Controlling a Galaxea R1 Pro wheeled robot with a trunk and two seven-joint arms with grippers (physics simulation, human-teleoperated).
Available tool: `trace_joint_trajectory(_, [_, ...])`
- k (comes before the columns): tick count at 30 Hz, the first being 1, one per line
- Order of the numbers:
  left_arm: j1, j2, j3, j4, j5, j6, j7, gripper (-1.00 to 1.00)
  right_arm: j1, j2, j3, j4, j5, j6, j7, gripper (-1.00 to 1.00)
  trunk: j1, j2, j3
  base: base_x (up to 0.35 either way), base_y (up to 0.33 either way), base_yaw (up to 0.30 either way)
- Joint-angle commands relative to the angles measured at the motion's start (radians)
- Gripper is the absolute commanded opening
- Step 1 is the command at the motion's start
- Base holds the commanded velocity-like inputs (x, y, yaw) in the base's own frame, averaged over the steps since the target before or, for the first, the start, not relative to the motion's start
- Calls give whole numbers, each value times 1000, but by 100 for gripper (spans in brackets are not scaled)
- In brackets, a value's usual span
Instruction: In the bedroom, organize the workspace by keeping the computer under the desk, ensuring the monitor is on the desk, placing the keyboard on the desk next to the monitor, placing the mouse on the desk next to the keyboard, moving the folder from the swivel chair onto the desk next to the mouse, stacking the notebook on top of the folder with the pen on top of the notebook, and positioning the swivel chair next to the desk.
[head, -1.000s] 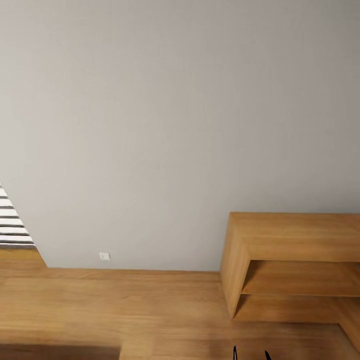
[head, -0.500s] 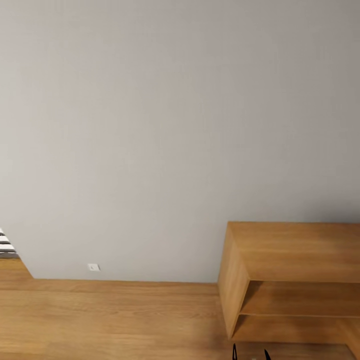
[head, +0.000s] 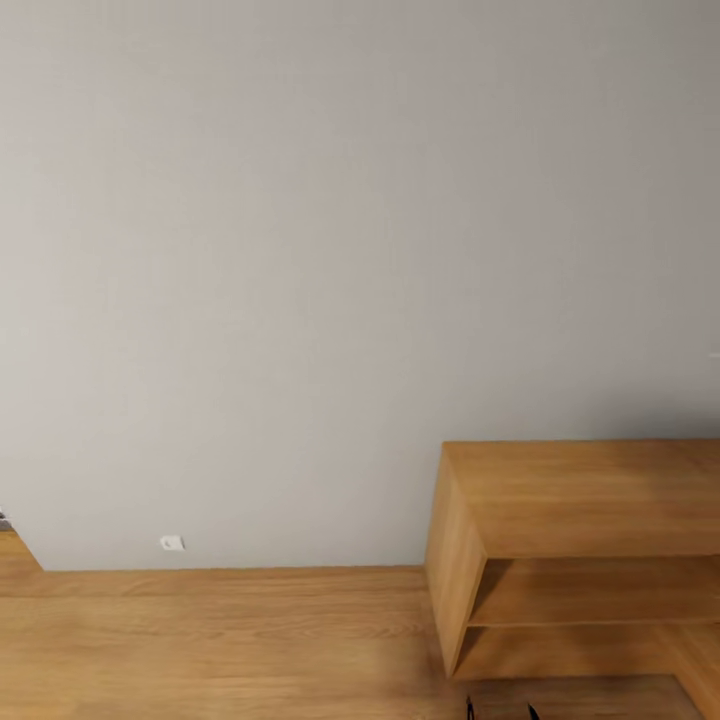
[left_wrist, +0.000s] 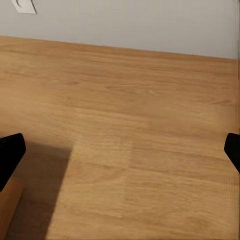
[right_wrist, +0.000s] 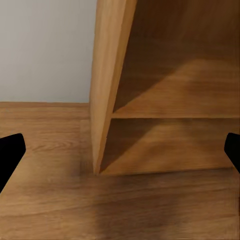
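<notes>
Cannot place the desk or the folder from here, nor any other piece of the workspace; judging by that, in transit rather than at work. Left gripper (left_wrist: 121, 152) spread wide and holding nothing, black fingertips far apart with bare floor (left_wrist: 140, 125) between and ahead of them, and a socket (left_wrist: 24, 5) low on the wall (left_wrist: 150, 25) well beyond the tips. Right gripper (right_wrist: 121, 152) likewise released and empty, with the cabinet (right_wrist: 107, 75) straight ahead: upright side panel between the jaws' line and slightly toward one finger, open shelves behind it. Seen from the head, the same light wood cabinet (head: 580, 490) against the grey wall, close ahead of the right jaws. Main risk: driving or swinging on toward that corner and knocking the splayed right fingers, or the base, into the side panel or hooking a fingertip on a shelf edge, since wide-open jaws take up more room than closed ones. Second risk: mistaking this cabinet for the desk and wasting moves here. Third: turning blind with both arms held low and forward, scraping the floor or the wall near the socket. Safer, probably, to pull the arms in and turn away before searching for the desk.
</notes>
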Motion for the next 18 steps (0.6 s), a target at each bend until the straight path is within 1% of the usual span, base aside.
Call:
trace_joint_trajectory(1, [0, 0, -9, 0, 0, -2, 10, 100, -1, -2, 9, 0, -4, 8, 8, 100, 0, -1, -1, 0, 0, -255])
trace_joint_trajectory(3, [0, 0, -9, 0, 0, -2, 10, 100, -1, -7, 8, -1, -5, 24, 49, 100, 0, -1, -1, 0, 0, -260])
trace_joint_trajectory(8, [0, 0, -9, 0, 0, -2, 10, 100, -1, -12, 5, 1, -6, 40, 106, 100, 0, -1, -1, 0, 0, -271])
trace_joint_trajectory(11, [0, 0, -9, 0, 0, -2, 10, 100, -1, -13, 5, 2, -6, 51, 112, 100, 0, -1, -1, 0, 0, -293])
trace_joint_trajectory(15, [0, 0, -7, 0, 0, -1, 10, 100, -1, -13, 6, 1, 0, 111, 118, 100, 0, -1, -1, 0, 0, -297])
trace_joint_trajectory(18, [0, 1, -7, 0, 1, -1, 10, 100, -1, -13, 7, 0, 1, 134, 120, 100, 0, -1, -1, 0, 0, -300])
